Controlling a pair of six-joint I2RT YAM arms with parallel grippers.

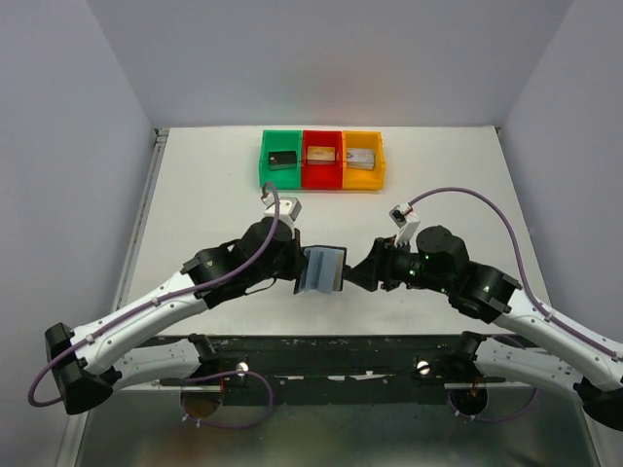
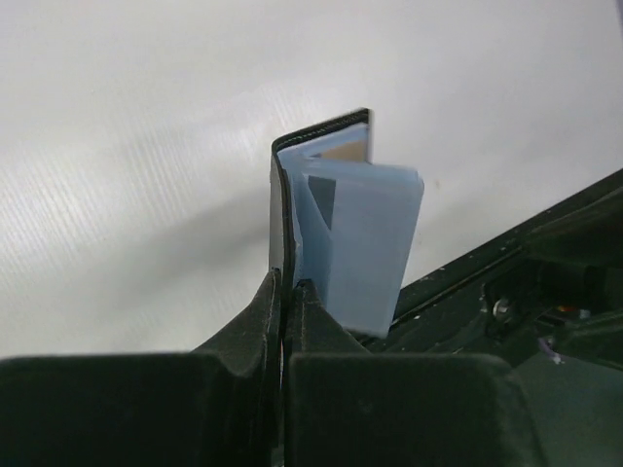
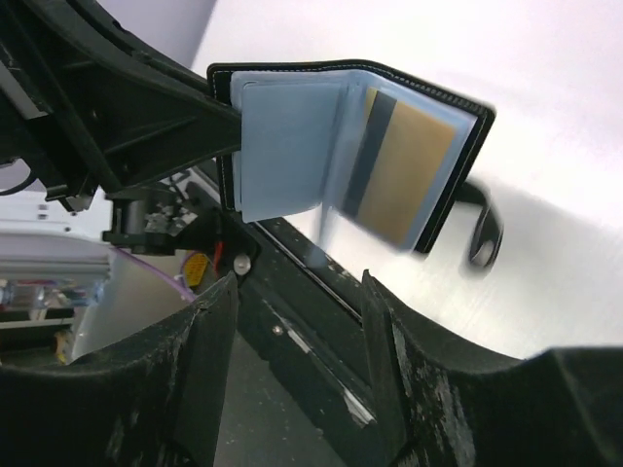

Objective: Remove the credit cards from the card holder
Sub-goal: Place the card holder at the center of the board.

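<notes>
Card holder [image 1: 321, 269] up in the air between the two arms, over the near-middle of the white table [image 1: 214, 195]. It hangs open like a book, black cover outward and blue-grey sleeves [image 2: 365, 243] fanned loose.

Left gripper [image 1: 300, 265] has it. From the left wrist view the fingers [image 2: 255, 326] are pressed together on the lower edge of the black cover, with the holder standing upright above them. No gap shows apart from the cover itself.

Right gripper [image 1: 352, 275] sits just to the other side of the holder, pointed at its open face. In its own wrist view the fingers [image 3: 209, 375] stand well apart with nothing between them. The holder is ahead of them and not touching.

Credit cards are inside the sleeves. One tan-gold card [image 3: 414, 175] shows plainly on the right-hand leaf, with a dark stripe along it. Left wrist view gives a tan corner at the top and a dark shape lower down — cannot tell what these are. The lower sleeve edge is blurred in the right wrist view.

Far side of the table has three bins in a row, touching — green bin [image 1: 265, 167], red bin [image 1: 322, 177], yellow bin [image 1: 380, 167]. Each has a small block in it, well apart from the arms.
</notes>
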